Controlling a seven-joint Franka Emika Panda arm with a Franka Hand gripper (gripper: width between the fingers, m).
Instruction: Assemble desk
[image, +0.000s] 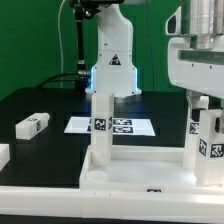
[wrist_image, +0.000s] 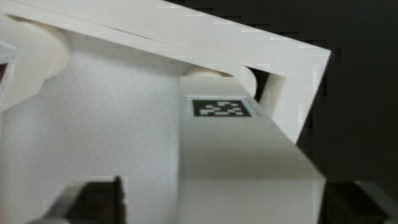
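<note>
Over the desk top's (image: 130, 172) corner at the exterior view's right, I hang with my wrist pointing straight down and my gripper (image: 203, 103) just above a leg (image: 200, 140) that stands upright in that corner. My arm comes into the exterior view from above, close to the camera, so only the white hand and its lower part show. My base (image: 112, 60) stands well behind, at the far side of the black table (image: 40, 100).

From the wrist view I look down the length of the leg (wrist_image: 214, 150), its square tag (wrist_image: 222, 108) facing me, and the rim of the desk top (wrist_image: 214, 35) runs across beyond it. My gripper (wrist_image: 228, 200) straddles the leg, my fingers (wrist_image: 98, 200) spread wide with one on each side. A pale strip shows between the leg and one finger; I cannot tell whether the other finger touches, but I see no pinch.

The desk top lies flat at the near edge of the table. A second leg (image: 100, 125) stands upright in its corner toward the exterior view's left. A loose leg (image: 32, 125) lies on the table well apart, further to that side. The marker board (image: 125, 127) lies flat behind the desk top, in front of my base.
</note>
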